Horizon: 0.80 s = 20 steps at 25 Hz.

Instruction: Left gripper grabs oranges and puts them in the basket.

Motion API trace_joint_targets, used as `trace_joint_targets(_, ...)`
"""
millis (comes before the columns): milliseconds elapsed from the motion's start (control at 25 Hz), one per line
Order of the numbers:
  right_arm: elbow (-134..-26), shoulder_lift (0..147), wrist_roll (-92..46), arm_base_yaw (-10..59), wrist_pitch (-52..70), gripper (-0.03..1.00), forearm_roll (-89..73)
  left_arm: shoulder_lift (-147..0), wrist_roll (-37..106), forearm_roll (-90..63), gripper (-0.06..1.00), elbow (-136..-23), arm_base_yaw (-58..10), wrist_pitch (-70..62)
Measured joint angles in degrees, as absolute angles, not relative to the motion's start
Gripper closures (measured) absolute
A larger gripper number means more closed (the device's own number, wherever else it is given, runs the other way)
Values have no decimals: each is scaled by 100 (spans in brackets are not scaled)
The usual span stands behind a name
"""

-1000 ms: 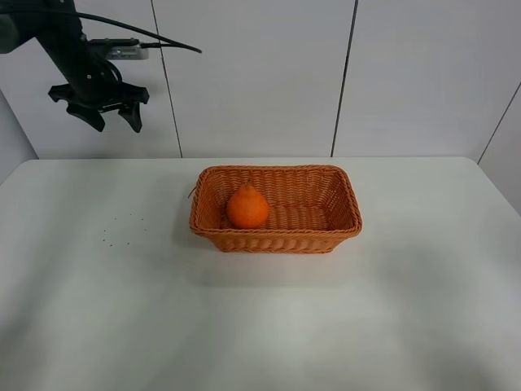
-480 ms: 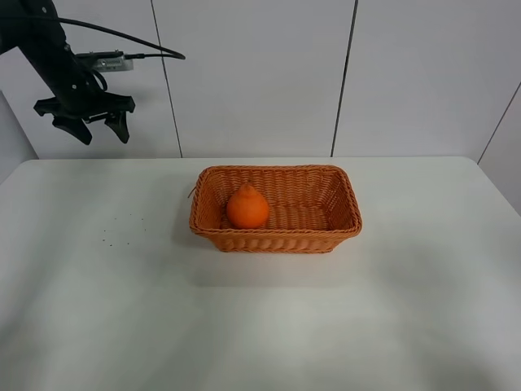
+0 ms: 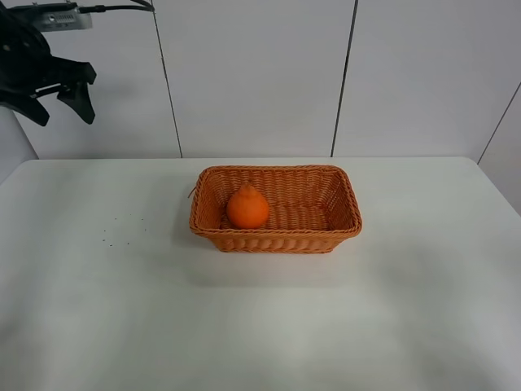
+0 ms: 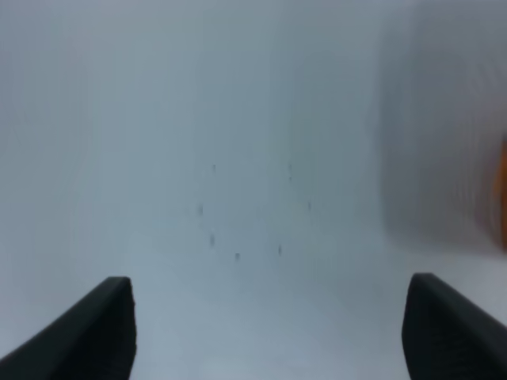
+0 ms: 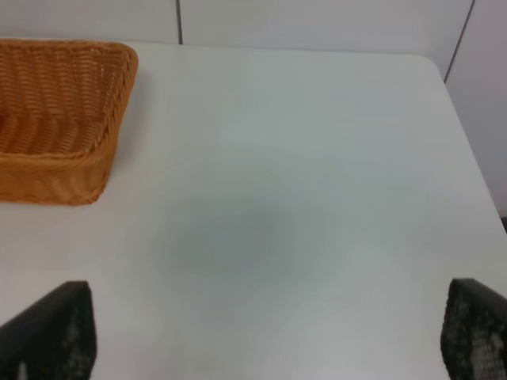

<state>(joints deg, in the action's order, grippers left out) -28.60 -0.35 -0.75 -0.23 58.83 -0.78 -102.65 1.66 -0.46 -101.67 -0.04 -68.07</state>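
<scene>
A rectangular wicker basket (image 3: 276, 208) sits near the centre of the exterior high frame on a smooth, matte white table (image 3: 260, 326); its weave is tight and orange-brown, with rounded corners and a thicker braided rim. Inside it, toward its left end, rests the orange (image 3: 247, 206), a glossy bright fruit with a round body that narrows to a knobby raised top, giving it a pear-like outline. At the upper left of that frame the left gripper (image 3: 55, 103) hangs high above the table's left edge and well apart from the basket, a black two-fingered claw with its pointed fingers spread wide and nothing between them; a small grey module (image 3: 57, 18) and a black cable (image 3: 122, 7) sit just above it. In the left wrist view the gripper's two dark fingertips (image 4: 95, 332) stand at the lower corners of the frame, far apart, over blurred white tabletop marked by a few tiny dark specks (image 4: 238, 229), with a sliver of orange at the right edge. The right wrist view shows the right gripper (image 5: 261, 332) likewise wide open and empty, its black textured fingertips (image 5: 55, 332) at the lower corners, the basket's corner (image 5: 71, 103) at the upper left. Behind the table stand pale wall panels (image 3: 252, 73) split by thin dark vertical seams.
</scene>
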Motion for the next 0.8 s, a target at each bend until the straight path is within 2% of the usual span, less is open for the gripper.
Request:
trace_joint_targets(520, -2860, -35, -75, -23, 5883, 27, -78, -6399, 161, 35, 14, -5561, -4, -6802)
trace_joint_targets(800, -2860, -35, -75, -23, 5883, 27, -78, -3934, 161, 41, 14, -3618, -4, -6516)
